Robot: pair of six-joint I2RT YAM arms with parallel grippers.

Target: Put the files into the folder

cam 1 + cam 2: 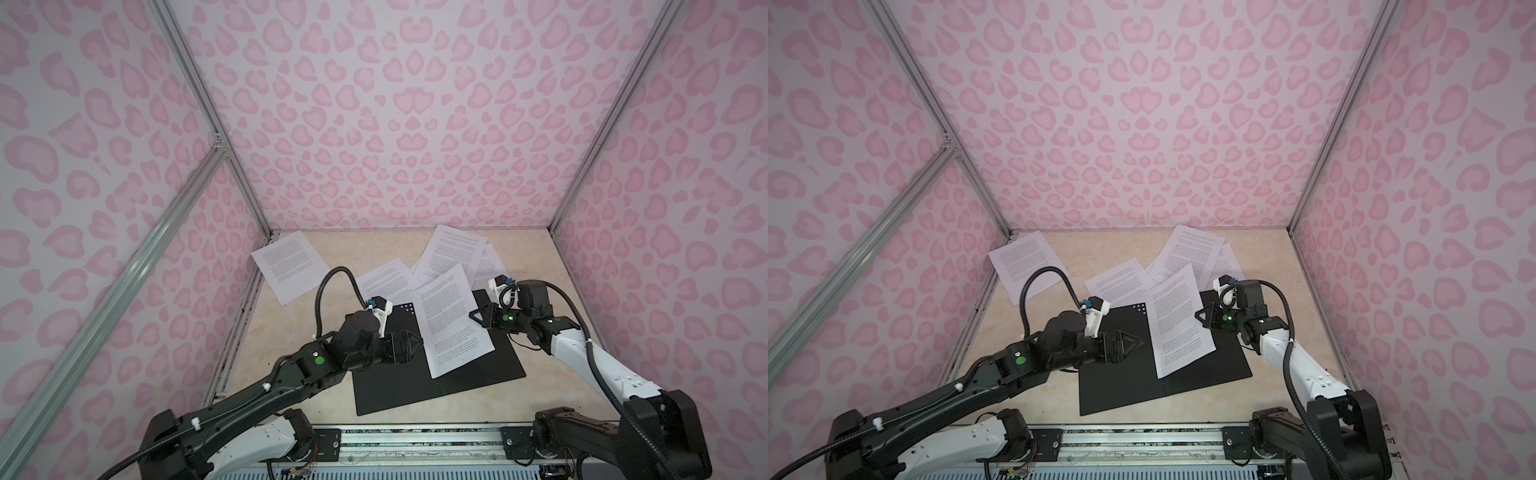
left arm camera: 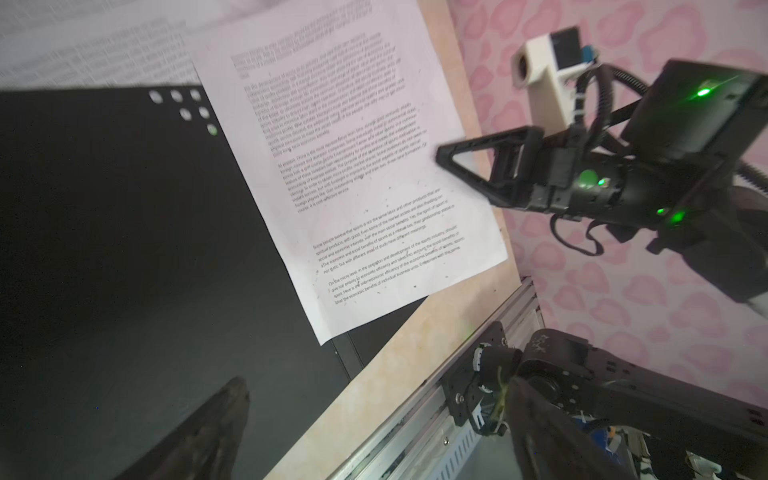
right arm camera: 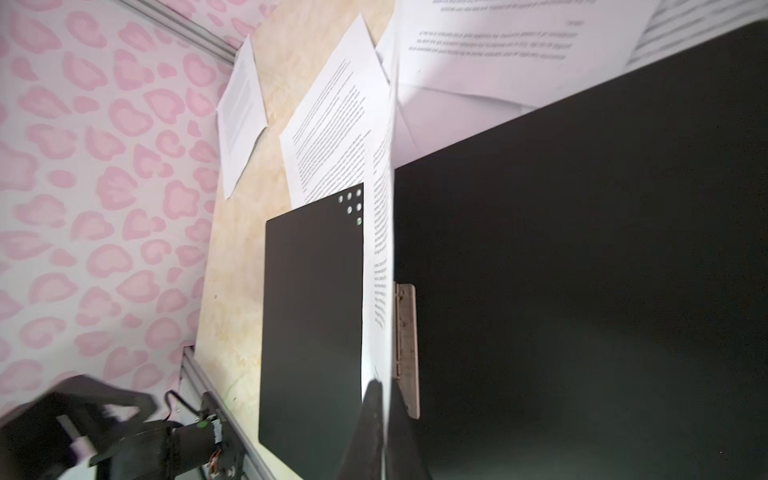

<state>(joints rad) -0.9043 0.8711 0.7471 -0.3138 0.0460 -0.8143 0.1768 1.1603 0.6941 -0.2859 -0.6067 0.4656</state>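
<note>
A thin black folder (image 1: 399, 386) lies open and flat on the beige stone-look tabletop (image 1: 340, 249), near the front and about in the middle. Its two halves sit side by side, so its long side runs from left to right, and it is turned a little, with the right half farther back. A few small white dots (image 1: 405, 308) show at the far corner of its left half. A pale clip strip (image 3: 406, 345) sits by the folder's middle. The right gripper (image 1: 473, 316) is pinched tight on the right edge of one white paper sheet with black print (image 1: 451, 320) and holds it over the folder's middle and right half. The sheet's long side runs from front to back, with the top of its print toward the back wall. In the lower part you can read "Some people believe that sports is not the same labor" and "On the micro level"; the other lines are too small or blurry to be sure of. The left gripper (image 1: 417, 345) hovers over the folder's left half, just beside the sheet's left edge, with its fingers spread apart and nothing in them. The other files lie flat farther back. A single printed sheet (image 1: 291, 266) is at the back left. A second printed sheet (image 1: 384, 282) is just behind the folder, with its near end under the left half. A loose pile of printed sheets (image 1: 455, 249) is at the back right.
</note>
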